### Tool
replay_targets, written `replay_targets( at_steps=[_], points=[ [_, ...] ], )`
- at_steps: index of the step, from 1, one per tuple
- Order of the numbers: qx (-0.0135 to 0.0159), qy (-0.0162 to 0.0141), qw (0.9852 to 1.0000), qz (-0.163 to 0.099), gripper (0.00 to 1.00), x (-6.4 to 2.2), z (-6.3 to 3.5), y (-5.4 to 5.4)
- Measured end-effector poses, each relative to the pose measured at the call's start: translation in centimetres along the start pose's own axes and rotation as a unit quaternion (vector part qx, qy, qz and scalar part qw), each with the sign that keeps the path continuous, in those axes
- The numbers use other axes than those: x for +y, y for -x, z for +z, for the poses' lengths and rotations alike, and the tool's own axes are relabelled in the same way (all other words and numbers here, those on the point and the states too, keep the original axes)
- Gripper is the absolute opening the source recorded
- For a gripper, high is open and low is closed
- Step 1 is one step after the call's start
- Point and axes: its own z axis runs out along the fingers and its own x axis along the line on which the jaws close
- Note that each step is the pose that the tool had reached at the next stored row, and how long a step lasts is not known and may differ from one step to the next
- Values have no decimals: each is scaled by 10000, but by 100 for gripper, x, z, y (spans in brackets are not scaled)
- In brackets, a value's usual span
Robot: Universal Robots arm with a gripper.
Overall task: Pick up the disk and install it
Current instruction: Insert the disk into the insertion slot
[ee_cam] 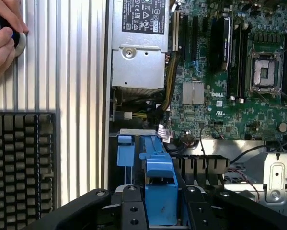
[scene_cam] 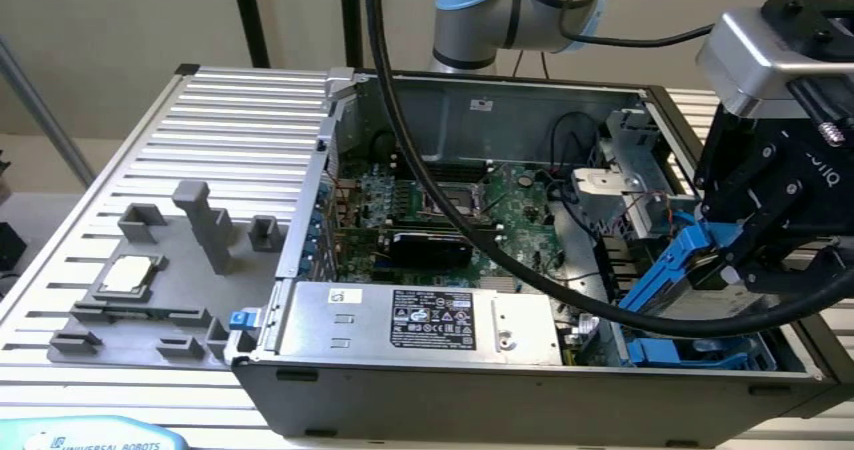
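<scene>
Slatted aluminium table (scene_cam: 240,100) carries everything I'm working over. An open case (scene_cam: 534,390) lies on it with its motherboard (scene_cam: 441,200) facing up and a grey power supply (scene_cam: 400,320) along the near wall. On the exterior view's left, outside the case, sits a grey fixture (scene_cam: 147,300) with a small silver chip (scene_cam: 123,275) resting on it. A thick black cable (scene_cam: 534,282) sags across the open case towards the arm's head.

My gripper (scene_cam: 747,260) hangs over the end of the case on the exterior view's right, above the drive bay. It is clamped on the disk (scene_cam: 667,270), which I see as a blue-framed slab tilted with its lower end towards the bay. Another blue frame (scene_cam: 667,353) lies in the bay beneath it.

From the wrist camera, the black fingers (ee_cam: 131,208) sit on either side of the disk's blue frame, pressed against it, with the bay rails and motherboard beyond. A person's hand (ee_cam: 2,38) rests on the table beside the case, gripping a small dark knob. A black keyboard (ee_cam: 21,163) lies near it.
</scene>
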Motion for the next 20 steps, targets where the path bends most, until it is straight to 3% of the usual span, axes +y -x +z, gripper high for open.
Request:
replay_targets(
  at_steps=[20],
  points=[
    [-60,47,9999,-139,33,-5,257,-49]
  ],
)
